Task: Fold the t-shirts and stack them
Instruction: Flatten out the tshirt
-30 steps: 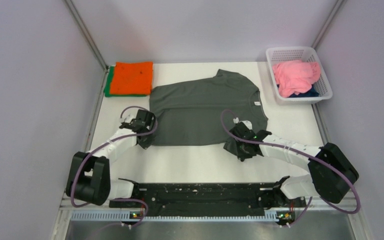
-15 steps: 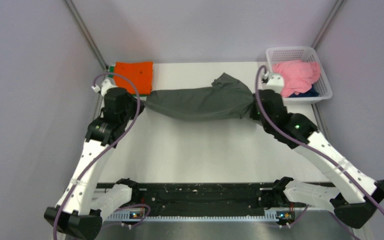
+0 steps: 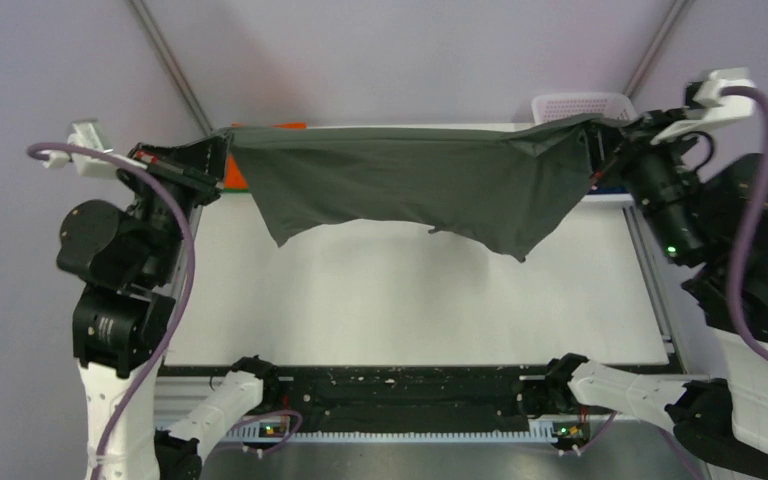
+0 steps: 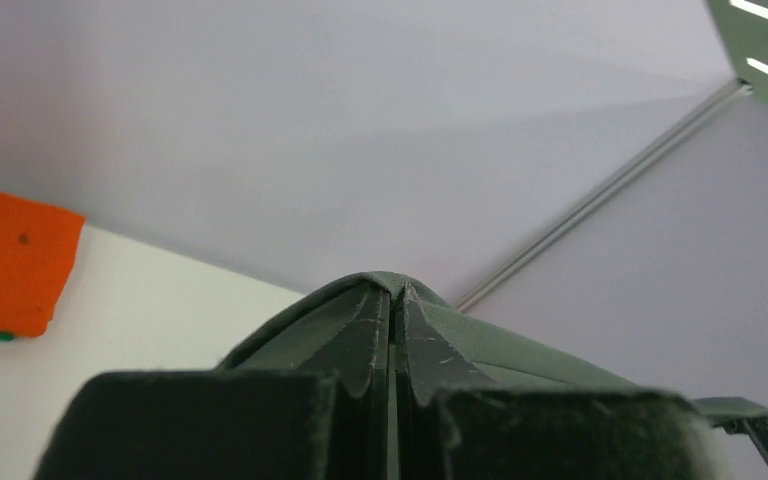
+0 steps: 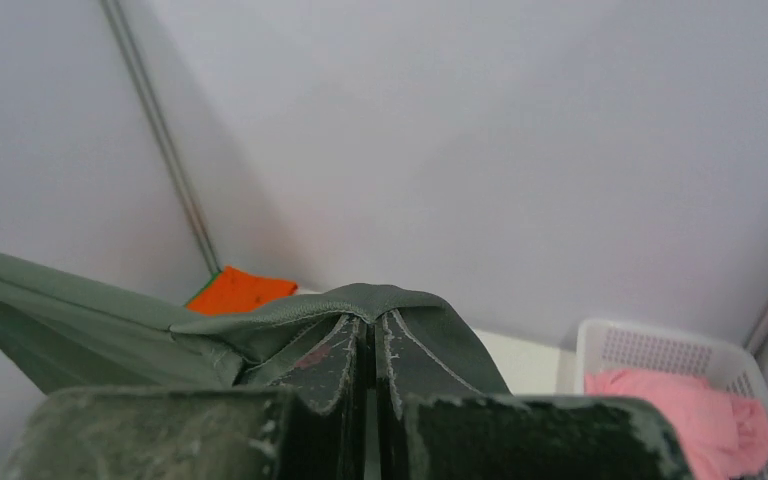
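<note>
My left fingers (image 4: 358, 345) and right fingers (image 5: 328, 368) are each clamped on an edge of the dark grey t-shirt (image 3: 410, 185). It hangs stretched above the table (image 3: 410, 310), its long axis running left to right across the upper frame, its loose edge drooping.

- shirt (image 3: 410, 185) hangs over the table (image 3: 410, 310), strung between left gripper (image 4: 393, 300) and right gripper (image 5: 370, 325)
- folded shirts (image 4: 10, 255) in the far-left corner
- basket (image 5: 650, 350) far right, another shirt (image 5: 680, 400) in it
</note>
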Motion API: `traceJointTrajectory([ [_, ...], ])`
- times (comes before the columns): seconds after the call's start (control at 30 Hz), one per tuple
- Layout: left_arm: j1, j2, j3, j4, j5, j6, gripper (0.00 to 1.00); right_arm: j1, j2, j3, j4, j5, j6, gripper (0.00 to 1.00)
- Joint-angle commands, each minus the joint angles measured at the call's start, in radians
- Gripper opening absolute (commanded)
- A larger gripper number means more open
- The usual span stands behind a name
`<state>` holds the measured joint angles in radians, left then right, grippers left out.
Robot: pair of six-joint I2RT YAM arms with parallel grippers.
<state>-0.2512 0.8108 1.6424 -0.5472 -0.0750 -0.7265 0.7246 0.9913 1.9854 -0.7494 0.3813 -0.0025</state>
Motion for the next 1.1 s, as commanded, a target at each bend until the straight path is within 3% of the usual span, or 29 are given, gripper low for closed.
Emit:
traceJointTrajectory([
  [0.0,0.000,-0.036,0.025,0.035,0.132,0.015,0.00,0.002,0.013,0.139,-0.067,-0.225,-0.115,0.00],
  [0.1,0.000,-0.043,0.025,0.031,0.158,0.009,0.00,0.001,0.018,0.179,-0.071,-0.230,-0.142,0.00],
  [0.23,0.000,-0.025,0.007,0.011,0.130,0.005,0.00,0.001,0.050,0.158,-0.055,-0.083,-0.190,0.00],
  [0.47,0.000,0.103,-0.160,-0.011,-0.051,-0.012,0.00,-0.007,0.108,-0.228,0.238,0.433,-0.348,0.00],
  [0.5,0.000,0.140,-0.189,-0.017,-0.085,-0.016,0.00,-0.028,0.131,-0.282,0.260,0.435,-0.348,0.00],
  [0.63,0.003,0.303,-0.317,0.053,-0.180,0.002,0.00,-0.231,0.251,-0.450,0.274,0.134,-0.197,0.00],
  [0.73,0.017,0.479,-0.326,0.115,-0.238,0.030,0.00,-0.299,0.364,-0.551,0.364,0.069,-0.132,0.00],
  [0.87,0.059,0.771,-0.246,0.148,-0.207,0.032,0.00,-0.359,0.528,-0.601,0.498,-0.052,-0.103,0.00],
  [1.07,0.105,1.189,0.003,0.150,-0.124,0.041,0.00,-0.451,0.847,-0.495,0.590,-0.194,-0.092,0.00],
])
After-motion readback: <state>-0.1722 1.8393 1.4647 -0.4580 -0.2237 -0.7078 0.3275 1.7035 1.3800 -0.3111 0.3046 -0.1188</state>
